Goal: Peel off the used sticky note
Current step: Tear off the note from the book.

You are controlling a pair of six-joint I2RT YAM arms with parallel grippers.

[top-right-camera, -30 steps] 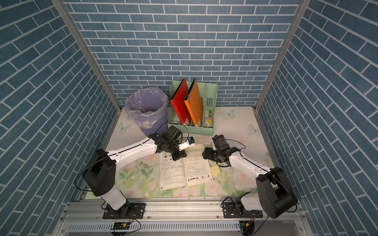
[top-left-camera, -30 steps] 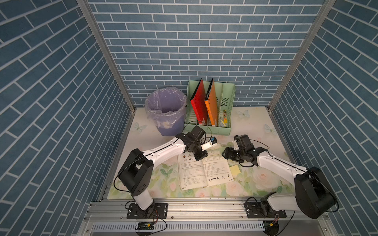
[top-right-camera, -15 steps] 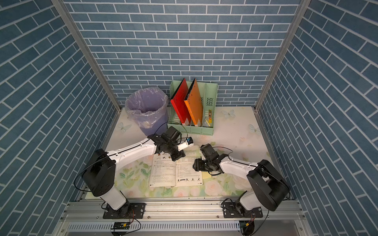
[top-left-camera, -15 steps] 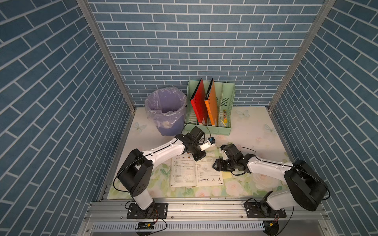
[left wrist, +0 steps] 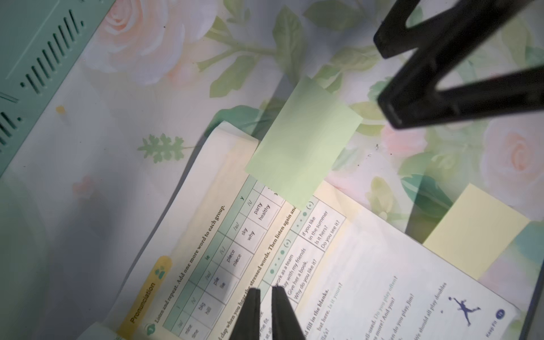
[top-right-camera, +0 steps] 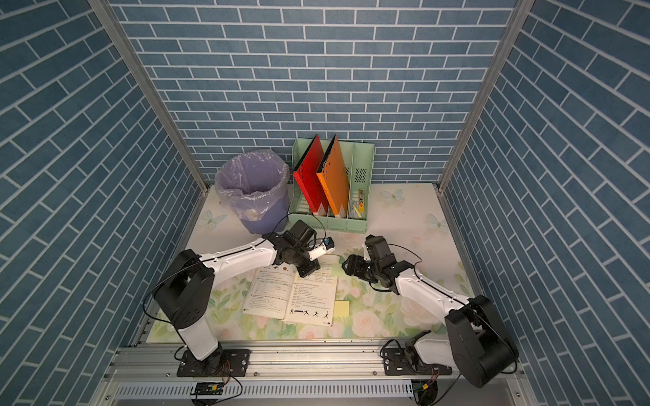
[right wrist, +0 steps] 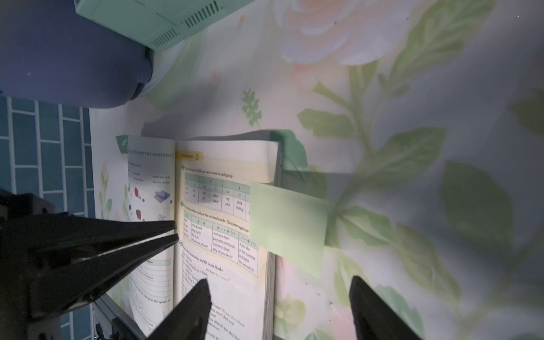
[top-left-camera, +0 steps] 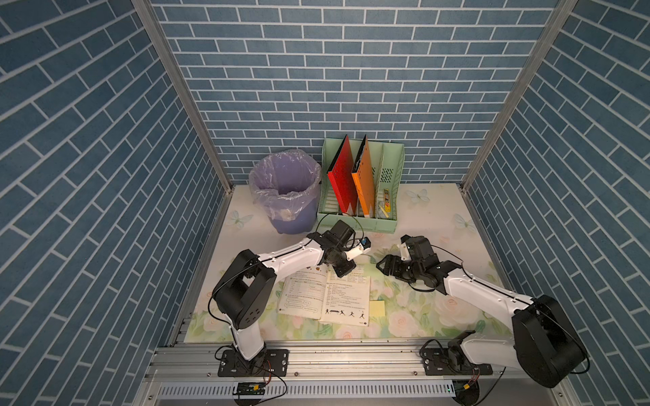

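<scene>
An open textbook lies flat on the flowered table. A pale green sticky note overhangs its far right corner, and it is also seen in the right wrist view. A yellow sticky note sticks out from the book's right edge nearer the front. Neither note shows writing. My left gripper is nearly shut, with its tips just above the right-hand page near the spine. My right gripper is open and holds nothing. It hovers just right of the book's far corner, and the green note lies just beyond its fingertips.
A purple bin with a plastic liner stands at the back left. Beside it is a green file holder with a red and an orange folder. Brick walls close in three sides, and a metal rail runs along the front.
The book and its yellow note have slid left and a little toward the front. My right gripper dipped toward the book's right edge, then drew back to the far corner. The left gripper came lower over the page.
</scene>
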